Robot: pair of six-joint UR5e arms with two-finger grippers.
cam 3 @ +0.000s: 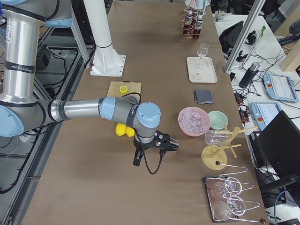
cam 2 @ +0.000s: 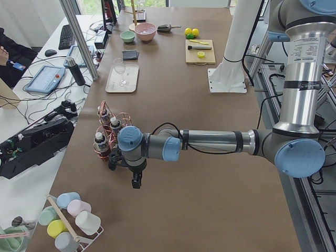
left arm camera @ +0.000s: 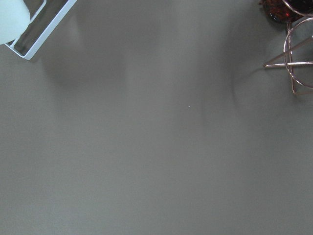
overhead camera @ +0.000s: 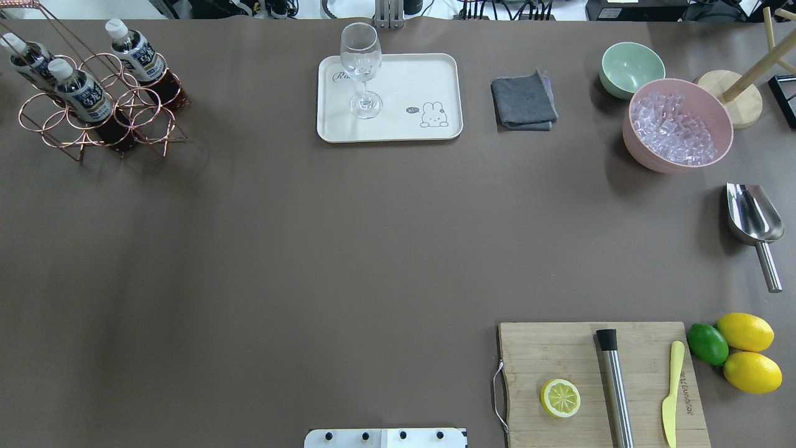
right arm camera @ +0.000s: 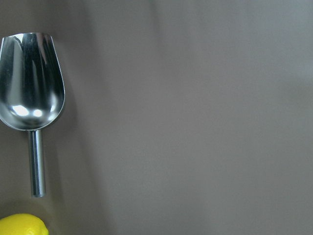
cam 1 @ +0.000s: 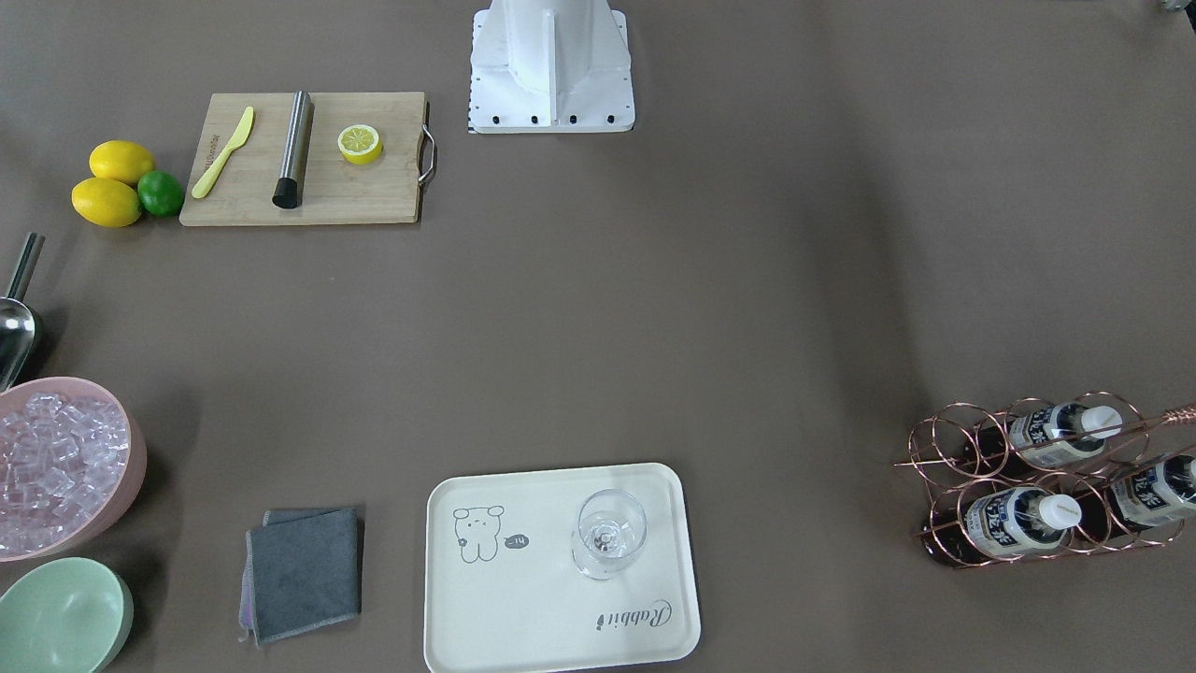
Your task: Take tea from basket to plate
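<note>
The job is sitting at its opening step, the reach: all three tea bottles (overhead camera: 81,90) are standing in the basket (cam 1: 946,437) at the counter's (overhead camera: 280,249) far left corner, and the plate (overhead camera: 398,81) is carrying only a glass (overhead camera: 360,68). The left arm (cam 2: 210,142) is hovering just beside the basket; the right arm (cam 3: 79,109) is hanging above the scoop (right arm camera: 32,78). Both are showing only in the side views, so whether either pair of jaws is released or clenched I cannot tell. Next, the left arm is probably needing to come over one white cap (overhead camera: 60,68), close on that bottle and lift it straight up out of the basket.
</note>
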